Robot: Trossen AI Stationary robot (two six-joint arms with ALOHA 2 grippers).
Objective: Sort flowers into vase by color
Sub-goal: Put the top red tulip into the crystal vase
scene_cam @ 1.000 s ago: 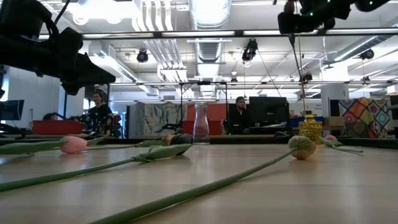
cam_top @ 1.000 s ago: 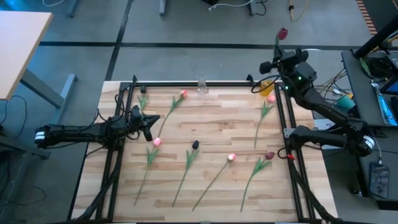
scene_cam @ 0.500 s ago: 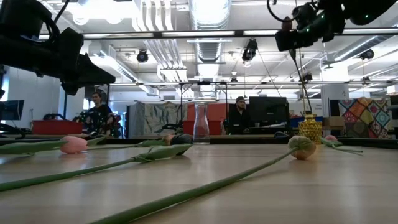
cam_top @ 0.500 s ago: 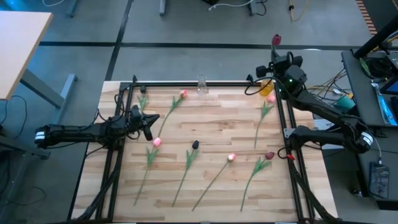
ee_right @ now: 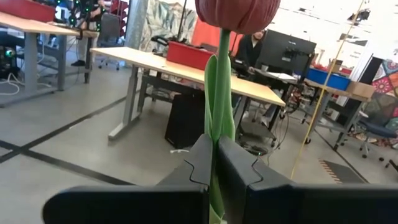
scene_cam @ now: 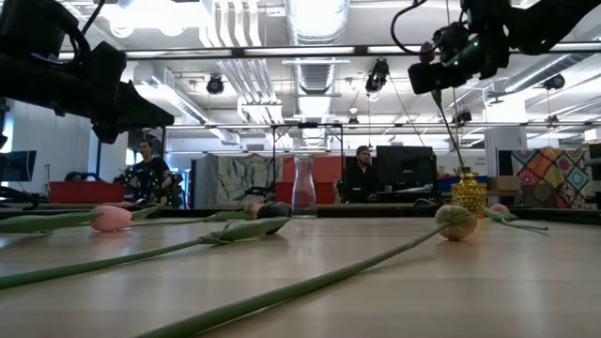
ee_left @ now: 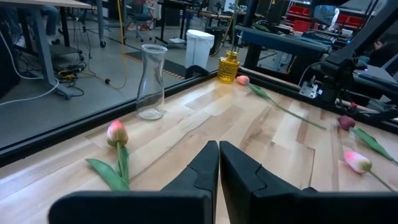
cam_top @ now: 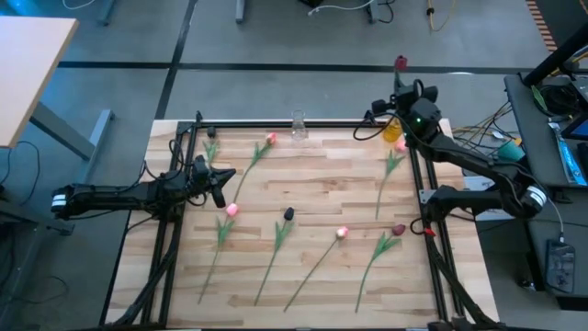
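Note:
My right gripper [cam_top: 402,90] is raised over the table's far right corner, shut on a dark maroon tulip whose head [cam_top: 400,62] stands above the fingers. Below it stands a small yellow vase [cam_top: 393,129]. A clear glass vase [cam_top: 298,127] stands at the middle of the far edge. Several tulips lie flat on the wood: pink heads [cam_top: 271,139], [cam_top: 231,209], [cam_top: 342,233], [cam_top: 401,145], a dark head [cam_top: 288,213] and a maroon head [cam_top: 398,229]. My left gripper [cam_top: 220,184] hovers shut over the table's left part. My right gripper pinches the maroon tulip's stem [ee_right: 214,127] between its two fingers, a short way below the head [ee_right: 237,14]. The fingers are about level and lie across the upright stem. The tulip is lifted clear; its stem [scene_cam: 451,131] hangs toward the yellow vase [scene_cam: 467,192]. I cannot tell whether its end is inside.
A black metal frame [cam_top: 175,184] runs along the table's left, far and right edges. Bare wood lies in the middle between the flowers. In the low view, people [scene_cam: 362,174] sit at desks in the room beyond the far edge.
My right gripper has carried the maroon tulip toward the table's left and down, closer to the yellow vase. The tulip stays upright in the hold, and its stem now hangs over the vase.

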